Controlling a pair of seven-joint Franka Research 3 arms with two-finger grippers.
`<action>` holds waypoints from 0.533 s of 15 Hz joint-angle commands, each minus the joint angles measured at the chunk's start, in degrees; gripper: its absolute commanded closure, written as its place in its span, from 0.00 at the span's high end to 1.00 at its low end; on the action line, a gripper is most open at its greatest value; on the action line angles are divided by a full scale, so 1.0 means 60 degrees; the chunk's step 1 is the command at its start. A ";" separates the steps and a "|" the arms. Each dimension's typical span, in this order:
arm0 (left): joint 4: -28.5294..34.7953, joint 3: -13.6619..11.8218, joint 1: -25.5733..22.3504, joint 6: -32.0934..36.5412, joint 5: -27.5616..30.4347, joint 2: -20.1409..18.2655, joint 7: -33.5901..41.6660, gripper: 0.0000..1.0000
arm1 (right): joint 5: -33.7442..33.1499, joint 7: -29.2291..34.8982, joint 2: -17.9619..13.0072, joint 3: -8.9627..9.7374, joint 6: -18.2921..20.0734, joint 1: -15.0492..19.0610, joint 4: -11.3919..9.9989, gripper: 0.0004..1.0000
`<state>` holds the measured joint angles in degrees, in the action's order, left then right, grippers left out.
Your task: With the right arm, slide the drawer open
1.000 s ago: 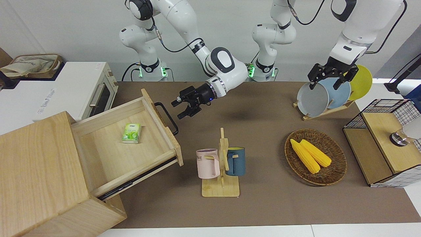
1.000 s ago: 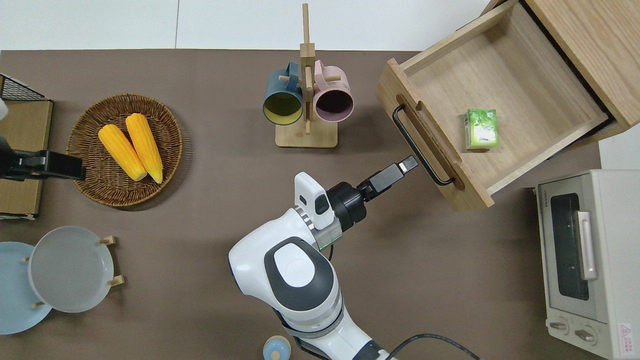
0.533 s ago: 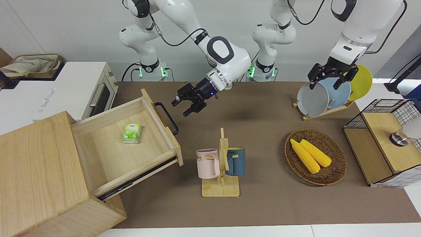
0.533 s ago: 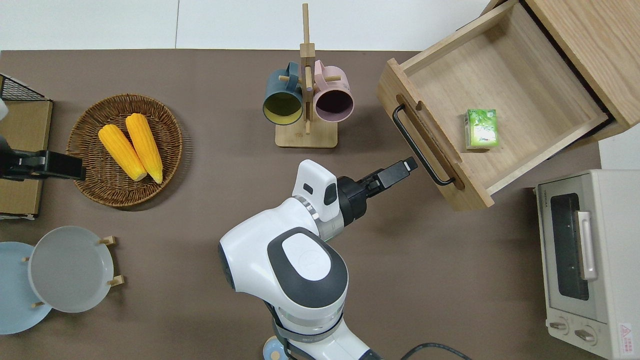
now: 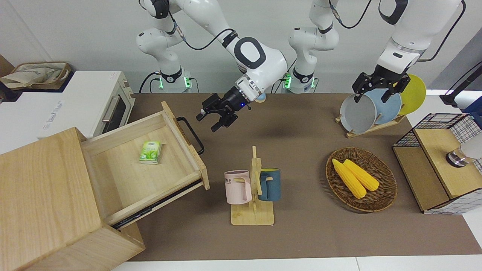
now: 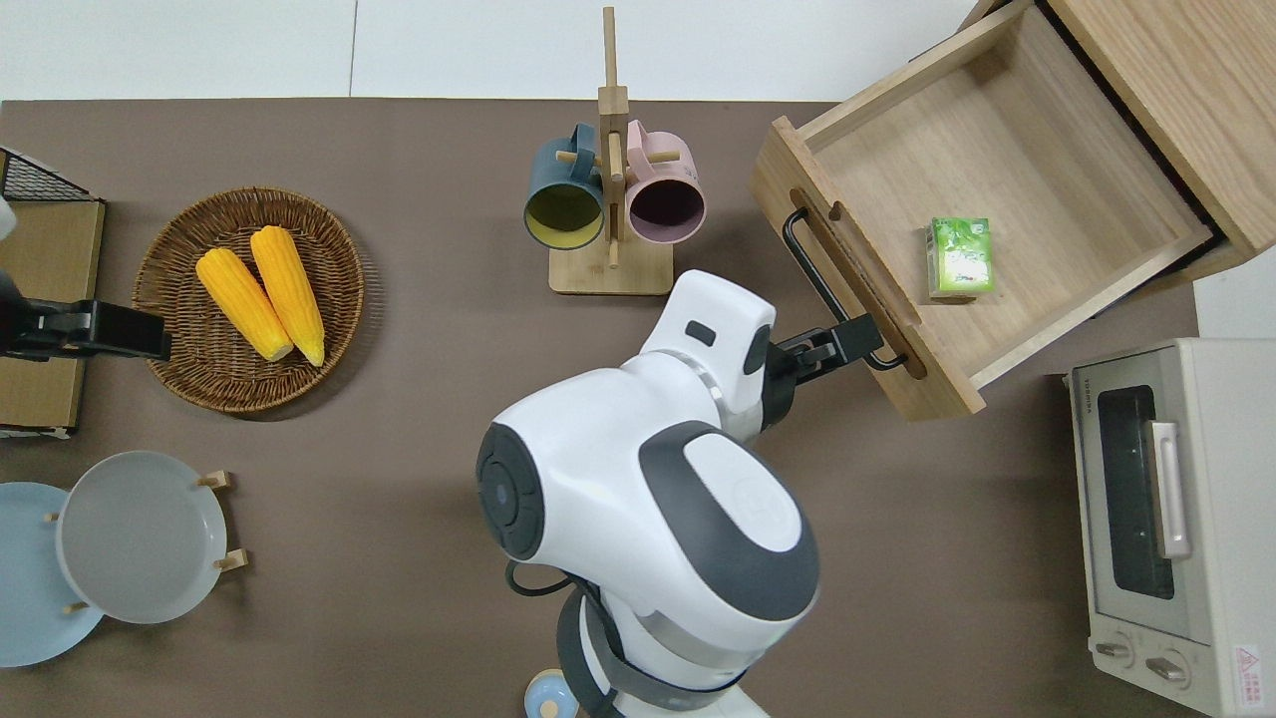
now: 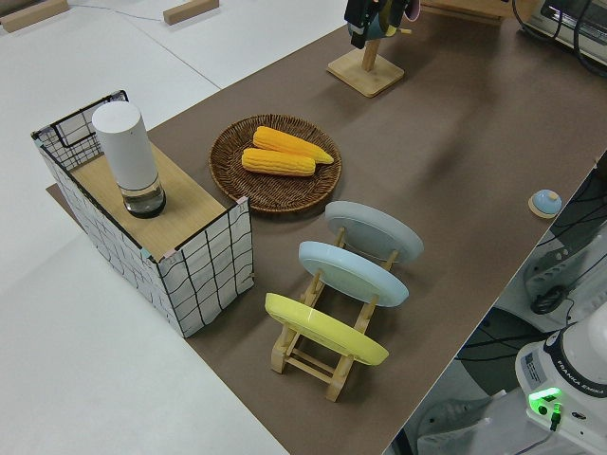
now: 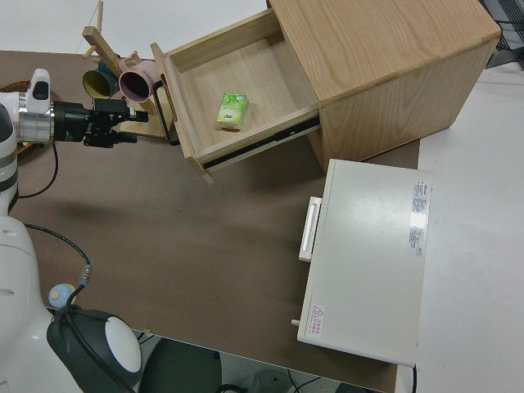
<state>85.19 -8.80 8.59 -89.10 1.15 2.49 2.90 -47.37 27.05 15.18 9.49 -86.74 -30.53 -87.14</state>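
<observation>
The light-wood drawer (image 5: 124, 180) stands pulled far out of the pale wooden cabinet (image 5: 41, 195), at the right arm's end of the table. Its black bar handle (image 5: 191, 134) is free. A small green box (image 5: 150, 152) lies in the drawer. My right gripper (image 5: 209, 121) is open and empty in the air, apart from the handle. In the overhead view the gripper (image 6: 857, 337) is beside the handle's end (image 6: 882, 359) nearer to the robots. The right side view shows the gripper (image 8: 129, 124) next to the drawer front (image 8: 176, 106). My left arm is parked, its gripper (image 5: 372, 97) open.
A mug rack (image 5: 253, 188) with a pink and a blue mug stands mid-table. A wicker basket (image 5: 380, 195) holds two corn cobs. A plate rack (image 5: 371, 109), a wire-mesh shelf unit (image 5: 440, 162) and a white toaster oven (image 5: 94, 101) stand around.
My right gripper has drawn back toward the robots and risen, and the arm's elbow has swung up. The drawer and the green box have not moved. The left arm has not moved.
</observation>
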 commanded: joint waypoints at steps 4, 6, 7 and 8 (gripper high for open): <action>-0.0195 -0.0159 0.0165 -0.0004 -0.0119 0.0127 0.0073 1.00 | 0.2838 -0.0832 -0.1547 0.0074 -0.0456 0.1497 -0.0096 0.98; -0.0195 -0.0159 0.0165 -0.0004 -0.0119 0.0127 0.0073 1.00 | 0.3424 -0.0860 -0.1899 0.0074 -0.0470 0.1893 -0.0096 0.98; -0.0195 -0.0159 0.0165 -0.0004 -0.0119 0.0127 0.0073 1.00 | 0.3645 -0.0948 -0.2045 0.0074 -0.0456 0.2112 -0.0096 0.98; -0.0195 -0.0159 0.0165 -0.0004 -0.0105 0.0127 0.0073 1.00 | 0.3908 -0.1268 -0.2206 0.0074 -0.0456 0.2347 -0.0096 0.98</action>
<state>85.19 -8.80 8.59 -89.10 1.16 2.49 2.90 -28.88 22.75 5.05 9.25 -88.21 -20.73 -86.76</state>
